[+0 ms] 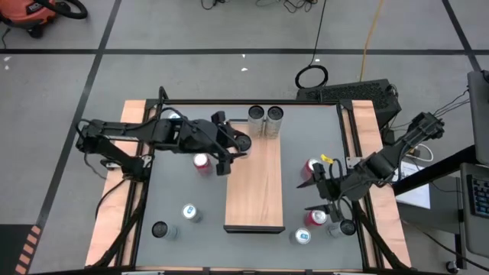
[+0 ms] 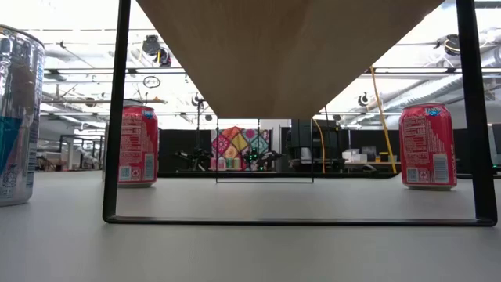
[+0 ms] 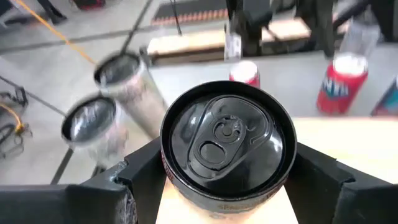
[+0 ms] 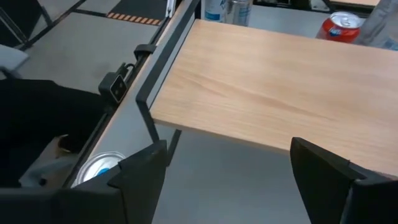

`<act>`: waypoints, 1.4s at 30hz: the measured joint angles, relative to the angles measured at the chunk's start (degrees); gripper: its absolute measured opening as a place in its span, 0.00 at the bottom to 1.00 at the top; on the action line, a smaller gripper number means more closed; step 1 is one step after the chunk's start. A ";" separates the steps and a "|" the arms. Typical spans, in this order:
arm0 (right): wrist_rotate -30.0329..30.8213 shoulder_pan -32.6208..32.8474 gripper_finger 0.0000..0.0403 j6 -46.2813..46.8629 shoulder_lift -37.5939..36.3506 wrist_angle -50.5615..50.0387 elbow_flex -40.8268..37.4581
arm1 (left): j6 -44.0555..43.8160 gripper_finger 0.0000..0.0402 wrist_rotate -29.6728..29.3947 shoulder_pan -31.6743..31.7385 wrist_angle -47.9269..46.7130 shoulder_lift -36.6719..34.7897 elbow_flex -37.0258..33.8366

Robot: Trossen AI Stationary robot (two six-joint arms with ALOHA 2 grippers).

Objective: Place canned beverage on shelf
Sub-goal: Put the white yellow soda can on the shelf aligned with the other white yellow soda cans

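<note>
The shelf (image 1: 256, 187) is a long light-brown board on a thin dark frame in the middle of the grey table. Two silver cans (image 1: 264, 115) stand on its far end. My left gripper (image 1: 238, 143) is over the shelf's far left part, just near of those cans, and is shut on a black can (image 3: 227, 134). My right gripper (image 1: 308, 195) is open and empty, right of the shelf's right edge and facing the board (image 4: 280, 81). My left gripper pinches the black can's side wall just below its top rim (image 3: 171, 168) between its two fingers (image 3: 134, 177), one on each side. The can is held upright, top up, over the shelf board (image 3: 354, 140). Its base is clear of the board.
A red can (image 1: 202, 163) stands on the table left of the shelf, with two more cans (image 1: 190, 212) (image 1: 160, 229) nearer the front. On the right, red cans (image 1: 313, 166) (image 1: 317, 218) and two others (image 1: 302, 237) (image 1: 345, 227) stand around my right gripper.
</note>
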 joint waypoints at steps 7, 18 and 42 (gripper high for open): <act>3.58 0.79 0.71 -0.07 0.09 0.79 0.00 | -0.07 0.66 -0.07 2.40 1.56 -4.10 -2.48; 3.69 0.79 0.71 -1.18 0.09 2.39 0.00 | -1.65 0.66 3.88 10.25 10.05 -6.86 -13.00; 3.69 0.79 0.71 -2.96 0.09 2.66 0.00 | -2.82 0.66 12.50 20.81 12.70 -4.05 -15.68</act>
